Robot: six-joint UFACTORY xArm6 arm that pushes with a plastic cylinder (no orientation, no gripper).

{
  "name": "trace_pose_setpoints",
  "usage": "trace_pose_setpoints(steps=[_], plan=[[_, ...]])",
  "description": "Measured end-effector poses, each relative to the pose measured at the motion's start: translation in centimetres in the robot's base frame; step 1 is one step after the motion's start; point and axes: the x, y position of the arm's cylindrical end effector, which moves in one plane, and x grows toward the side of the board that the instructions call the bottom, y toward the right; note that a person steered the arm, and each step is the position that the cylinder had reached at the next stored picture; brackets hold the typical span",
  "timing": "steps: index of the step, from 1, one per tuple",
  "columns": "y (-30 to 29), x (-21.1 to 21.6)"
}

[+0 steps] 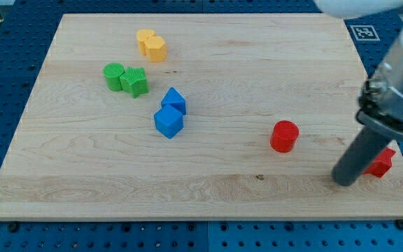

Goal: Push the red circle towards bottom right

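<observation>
Well, the red circle [284, 136] sits right of the middle of the wooden table [208, 189], standing alone with bare wood all round it. The arm has no jaws at all, only a dark rod, so there is nothing to be wide or narrow; its tip [344, 180] rests on the table down at the view's right, below and to the right of the red circle and well apart from it. Just beside the rod, partly hidden behind it, lies a second red block [382, 162], whose shape I cannot make out.

As I judge it, the tip is on the wrong side for this push. It ought to travel round to the circle's upper left, keeping clear of the circle on the way, and then drive through its centre toward the bottom right corner. An off-centre contact would likely make the round block roll aside. The other red block lies close to that path and could get knocked.

The blue pair [170, 112], the green pair [125, 78] and the yellow pair [151, 45] lie far off at the view's left.
</observation>
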Motion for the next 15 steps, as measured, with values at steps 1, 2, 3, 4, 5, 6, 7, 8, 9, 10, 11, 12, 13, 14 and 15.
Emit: trace_pose_setpoints(steps=[1, 2, 3, 4, 5, 6, 7, 8, 9, 10, 11, 12, 13, 14, 15], plan=[[-6.3, 0.0], [-9.7, -2.1], [-9.6, -4.1], [-9.7, -4.2], [-9.4, -4.8], [-8.4, -5.2], [-6.2, -6.0], [-3.1, -7.1], [-1.3, -7.9], [-1.3, -8.8], [-2.3, -13.0], [-2.1, -14.9], [-1.0, -14.9], [0.7, -14.7], [1.7, -13.5]])
